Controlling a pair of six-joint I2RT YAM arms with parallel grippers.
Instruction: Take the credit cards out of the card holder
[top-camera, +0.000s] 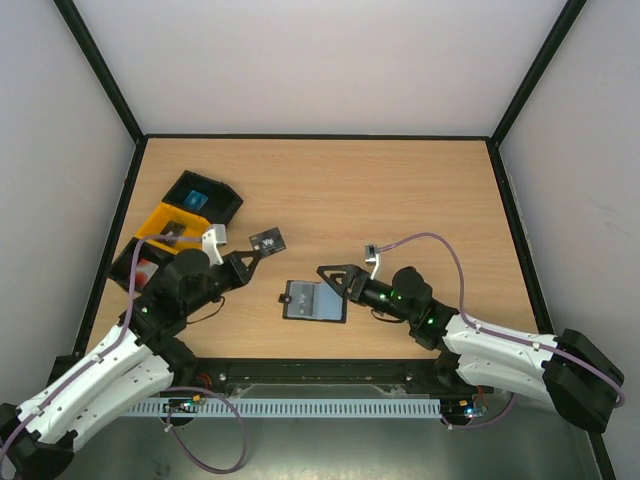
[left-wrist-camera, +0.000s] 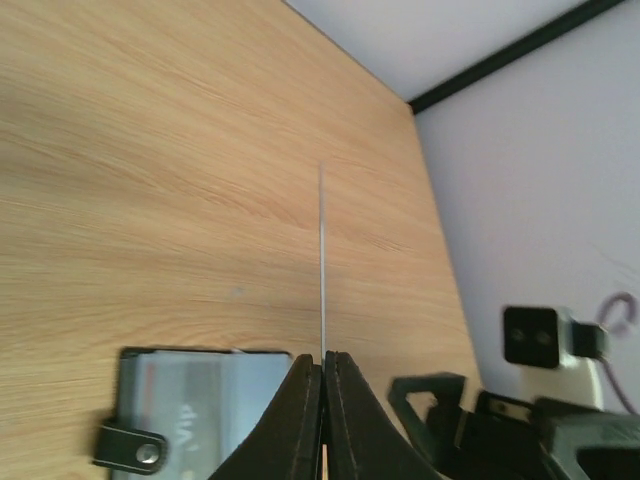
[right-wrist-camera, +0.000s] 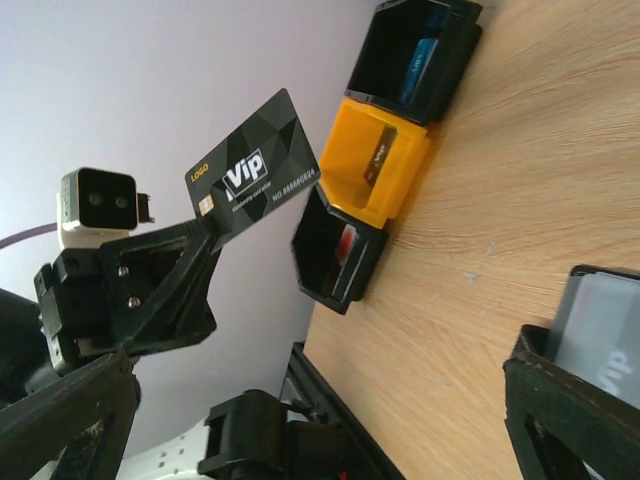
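Card holder (top-camera: 316, 301) is lying open by the spread-jawed right gripper (top-camera: 333, 284); left gripper (top-camera: 249, 259) is pinching a black card (top-camera: 267, 240) aloft.

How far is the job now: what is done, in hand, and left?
Done: a blue card, a dark card and a red card lie in the trays. In hand: the left fingers pinch a dark VIP card. Left: the open card holder shows another card inside; the right fingers are open at its edge.
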